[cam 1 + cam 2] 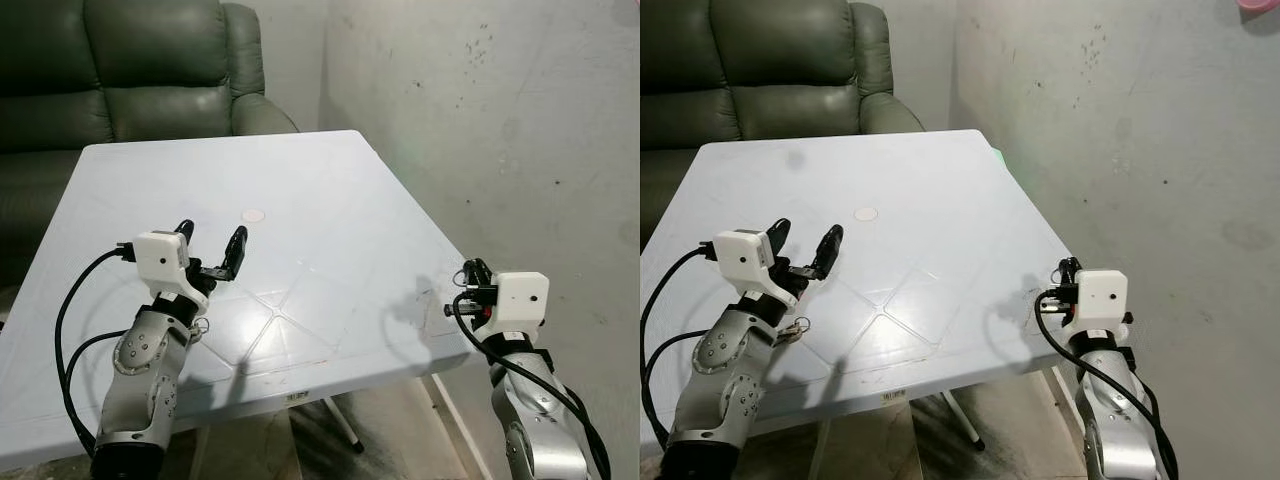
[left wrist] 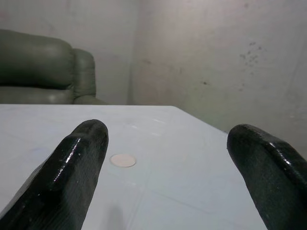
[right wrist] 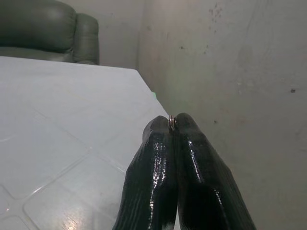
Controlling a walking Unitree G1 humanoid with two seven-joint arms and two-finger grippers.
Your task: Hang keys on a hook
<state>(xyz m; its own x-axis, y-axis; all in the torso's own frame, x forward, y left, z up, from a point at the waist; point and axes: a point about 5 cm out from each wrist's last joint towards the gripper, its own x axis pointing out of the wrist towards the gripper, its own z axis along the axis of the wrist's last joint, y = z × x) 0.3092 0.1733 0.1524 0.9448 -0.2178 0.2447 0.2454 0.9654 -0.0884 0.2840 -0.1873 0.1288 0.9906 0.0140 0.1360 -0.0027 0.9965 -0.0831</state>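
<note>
A small bunch of keys [image 1: 200, 325] on a ring lies on the white table [image 1: 330, 200], right beside my left wrist. Over the table's front left part my left gripper [image 1: 212, 235] hovers open, nothing between its fingers [image 2: 79, 158]. My right gripper [image 1: 470, 272] is off the table's front right corner, facing the grey wall. Its fingers [image 3: 192, 158] are pressed together, and a thin metal ring [image 3: 171, 122] shows pinched at their tips. What hangs from that ring is hidden. A pink object [image 1: 1260, 5] sticks out high on the wall.
A dark green armchair [image 1: 120, 70] stands behind the table. A small round mark [image 1: 254, 214] sits mid-table. The stained grey wall [image 1: 500, 120] runs close along the table's right side. A small green bit [image 1: 997, 155] shows at the table's right edge.
</note>
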